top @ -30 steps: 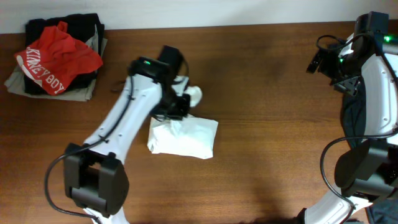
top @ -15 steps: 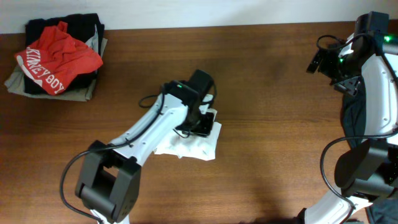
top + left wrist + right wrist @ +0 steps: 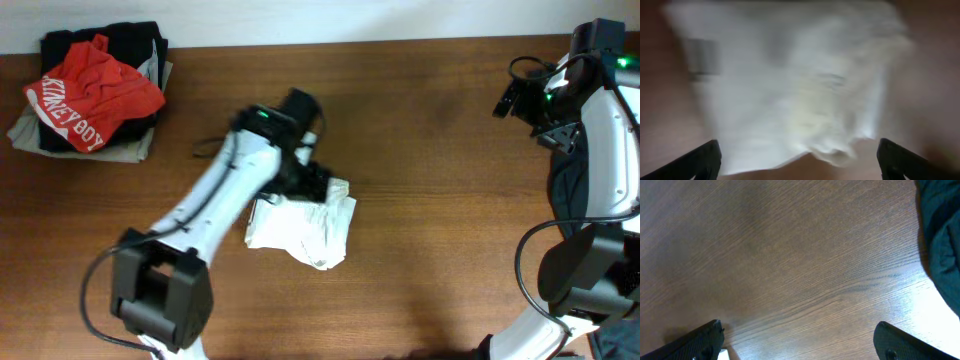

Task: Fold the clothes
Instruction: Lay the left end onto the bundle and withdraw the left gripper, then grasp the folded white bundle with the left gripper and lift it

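Lying just beyond the spread left pincer (image 3: pixel 800 159), crumpled white garment (image 3: pixel 790 80).

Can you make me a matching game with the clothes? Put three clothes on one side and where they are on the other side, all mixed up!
Things:
1. crumpled white cloth
2. red shirt with white letters
3. dark teal garment

Places:
A. on top of the stack of dark folded clothes in the far left corner
B. at the right edge of the brown wooden table
C. in the middle of the table

Pairs: 1-C, 2-A, 3-B
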